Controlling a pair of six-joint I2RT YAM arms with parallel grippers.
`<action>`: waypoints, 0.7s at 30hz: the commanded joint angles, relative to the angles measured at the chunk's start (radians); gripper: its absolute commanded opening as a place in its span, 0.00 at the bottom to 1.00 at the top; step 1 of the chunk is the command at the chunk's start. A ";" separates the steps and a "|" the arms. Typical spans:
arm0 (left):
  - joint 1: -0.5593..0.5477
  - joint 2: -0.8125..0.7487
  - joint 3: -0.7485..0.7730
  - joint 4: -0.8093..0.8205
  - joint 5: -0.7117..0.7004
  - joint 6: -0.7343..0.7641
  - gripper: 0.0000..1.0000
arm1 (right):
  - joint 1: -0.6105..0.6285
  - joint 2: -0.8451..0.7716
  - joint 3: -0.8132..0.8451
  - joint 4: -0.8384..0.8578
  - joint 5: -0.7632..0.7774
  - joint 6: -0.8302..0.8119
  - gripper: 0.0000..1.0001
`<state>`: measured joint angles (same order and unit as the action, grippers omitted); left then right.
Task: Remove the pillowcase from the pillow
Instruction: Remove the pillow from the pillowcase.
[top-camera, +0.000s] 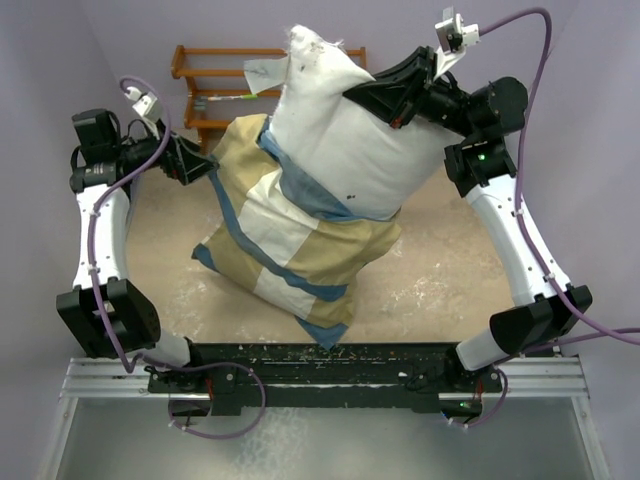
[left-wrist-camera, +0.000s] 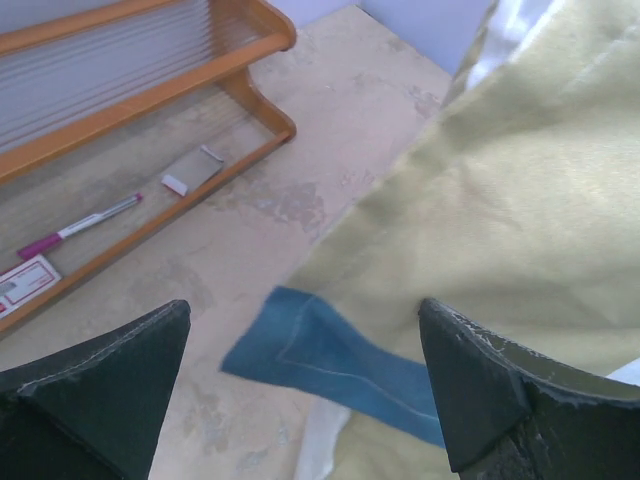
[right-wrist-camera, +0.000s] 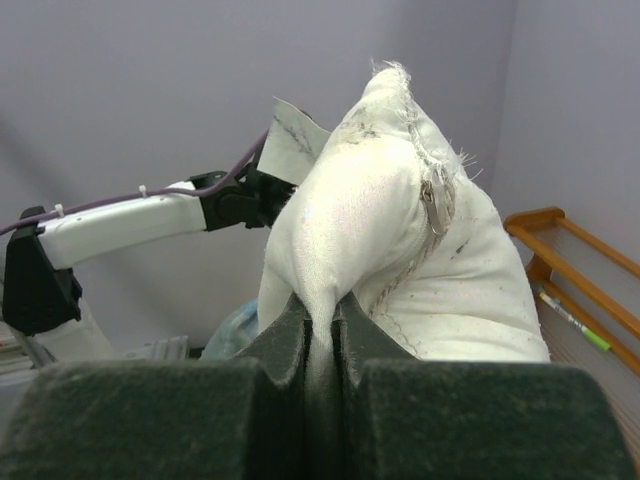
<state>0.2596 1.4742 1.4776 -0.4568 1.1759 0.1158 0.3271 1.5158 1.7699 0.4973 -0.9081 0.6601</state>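
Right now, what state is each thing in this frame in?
pillow: held up, upper half bare, lower half inside the cover.
pillowcase: partway off, bunched round the pillow's lower half.
right tool: shut on a fold of the pillow.
left tool: open, beside the pillowcase, gripping nothing.

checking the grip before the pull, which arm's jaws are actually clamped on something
The right gripper: its jaws are shut on a fold of the white pillow. The left gripper has its jaws wide open by the pillowcase, gripping nothing.

Parted hand (left-wrist-camera: 305, 312), tan-blue pillowcase (left-wrist-camera: 500, 200), wooden rack (left-wrist-camera: 268, 112)
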 joint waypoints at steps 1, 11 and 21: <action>0.048 0.025 0.100 0.023 0.137 -0.007 1.00 | 0.006 -0.064 0.006 0.164 -0.025 0.051 0.00; 0.011 0.018 0.018 0.182 0.482 -0.316 0.94 | 0.008 -0.065 -0.025 0.186 -0.017 0.073 0.00; 0.017 0.044 0.085 0.275 0.306 -0.301 1.00 | 0.027 -0.083 -0.016 0.178 -0.040 0.079 0.00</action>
<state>0.2737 1.5185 1.4746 -0.2726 1.4921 -0.1654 0.3386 1.5028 1.7287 0.5812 -0.9352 0.7094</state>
